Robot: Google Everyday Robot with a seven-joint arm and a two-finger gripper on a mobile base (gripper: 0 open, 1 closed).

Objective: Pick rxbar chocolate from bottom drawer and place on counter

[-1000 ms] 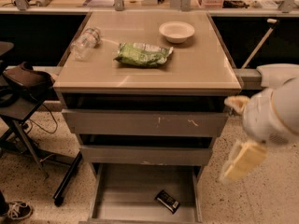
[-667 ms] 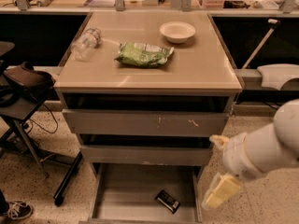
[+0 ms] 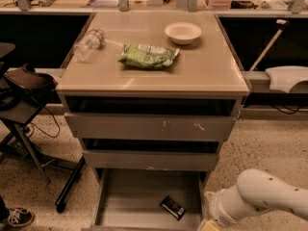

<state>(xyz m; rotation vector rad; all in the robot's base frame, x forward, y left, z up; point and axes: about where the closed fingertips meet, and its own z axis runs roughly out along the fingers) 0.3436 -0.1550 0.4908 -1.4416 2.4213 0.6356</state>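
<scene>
The rxbar chocolate (image 3: 173,207) lies front-right in the bottom drawer (image 3: 126,196). It looks light and slick, so pinch its narrow sides. The gripper (image 3: 209,225) hangs just right of the drawer; it is open.

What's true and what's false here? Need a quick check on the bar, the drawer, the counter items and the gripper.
1. The rxbar chocolate lies on the floor of the bottom drawer. True.
2. The bottom drawer is closed. False: it is pulled open.
3. The green bag lies on the counter. True.
4. The bar sits in the bowl. False: it is in the bottom drawer, while the bowl stands on the counter.
5. The gripper hovers over the counter. False: it is low at the picture's bottom edge, beside the open drawer's right side.
</scene>
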